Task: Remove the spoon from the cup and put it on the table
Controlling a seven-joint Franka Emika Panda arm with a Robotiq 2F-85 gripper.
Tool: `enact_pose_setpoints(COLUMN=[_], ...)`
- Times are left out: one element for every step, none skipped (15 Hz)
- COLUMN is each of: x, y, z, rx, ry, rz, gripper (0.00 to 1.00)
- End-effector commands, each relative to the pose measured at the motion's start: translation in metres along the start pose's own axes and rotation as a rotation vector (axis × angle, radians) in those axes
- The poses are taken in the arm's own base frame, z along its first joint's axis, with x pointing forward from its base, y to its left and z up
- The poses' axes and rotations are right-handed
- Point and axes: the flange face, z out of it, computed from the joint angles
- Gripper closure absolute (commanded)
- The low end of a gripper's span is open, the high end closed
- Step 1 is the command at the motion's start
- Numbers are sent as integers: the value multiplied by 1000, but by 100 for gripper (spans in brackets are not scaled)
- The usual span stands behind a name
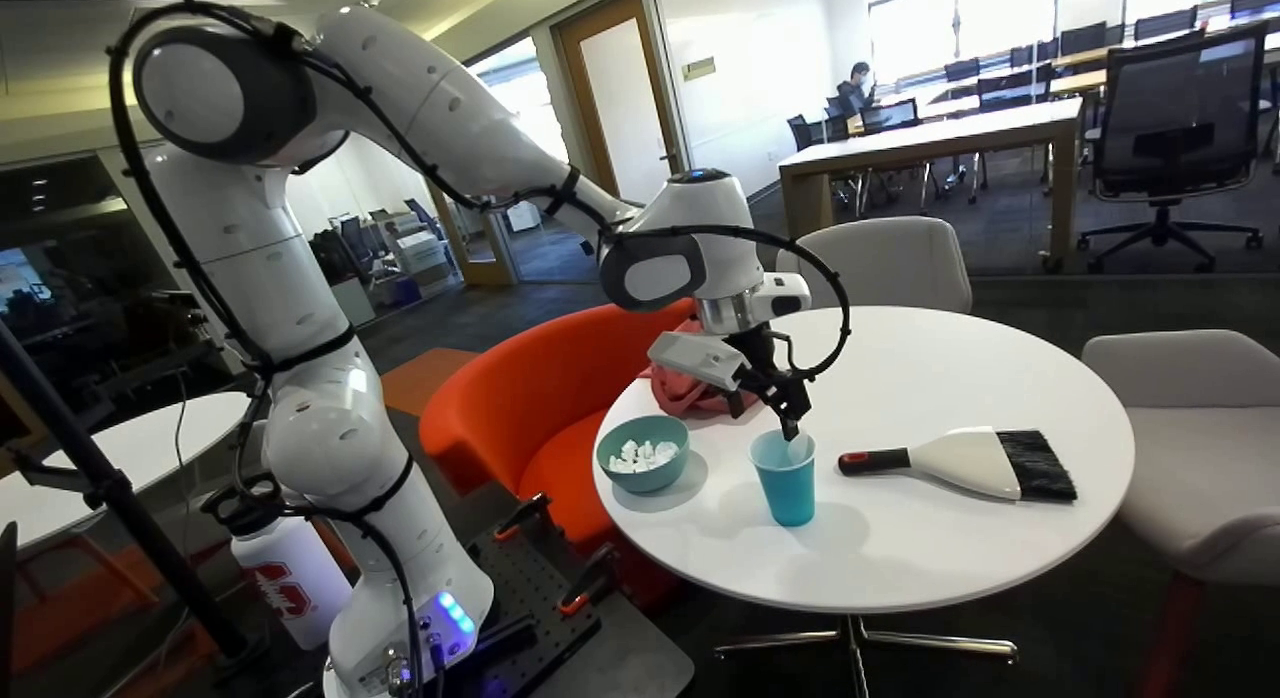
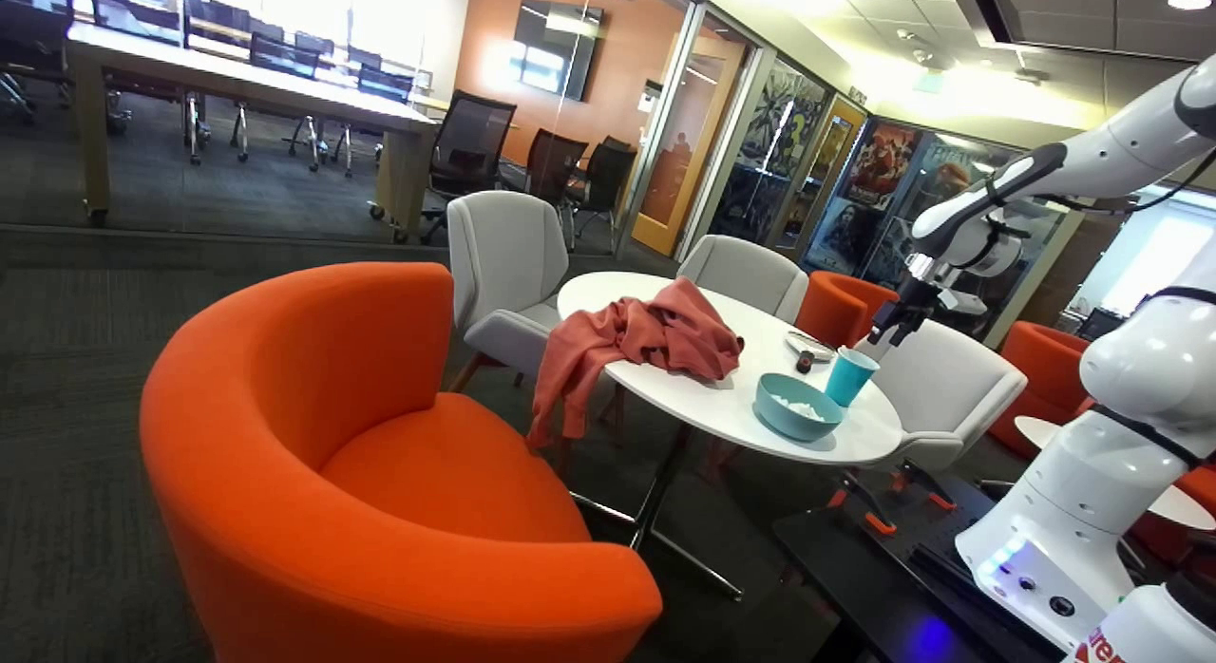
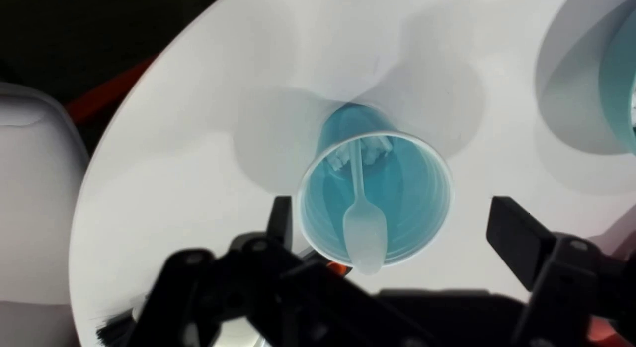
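End effector (image 3: 392, 228) above cup (image 1: 787, 493), jaws apart. Spoon (image 3: 365, 232) in cup just below end effector, scoop end up past rim. Bowl (image 1: 662, 476) and brush (image 1: 960, 462) on table (image 1: 930, 558), either side of end effector in an exterior view.

1. In my wrist view, my pincer (image 3: 391, 221) hides much of the brush (image 3: 236, 333) toward seven o'clock.
2. There, the edge cuts off the bowl (image 3: 617, 86) between two and three o'clock.
3. In an exterior view, the spoon (image 1: 799, 447) toward four o'clock is too small for detail.
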Motion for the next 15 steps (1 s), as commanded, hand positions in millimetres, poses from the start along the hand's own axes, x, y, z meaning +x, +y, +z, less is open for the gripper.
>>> enact_pose_setpoints(x=[-3,-3,-4,-4,-5,-5,-5,-5,-4,-3,-1,0,1,2,4], y=[-5,-6,-6,-6,-6,-6,-6,-6,-7,-9,-11,-12,-14,-15,-16], z=[7,9,11,14,16,18,22,25,28,32,37,40,43,46,49], rx=[-12,-16,-23,-30,-39,-47,-54,-59,-64,-68,-68,-68,-68,-67,-67], ry=[34,39,48,56,63,72,77,82,87,90,95,100,108,113,120], rz=[13,18,25,29,30,32,31,30,28,25,24,29,33,39,46], gripper=[13,22,31,35,33,33,32,31,33,35,36,40,40,44,44])
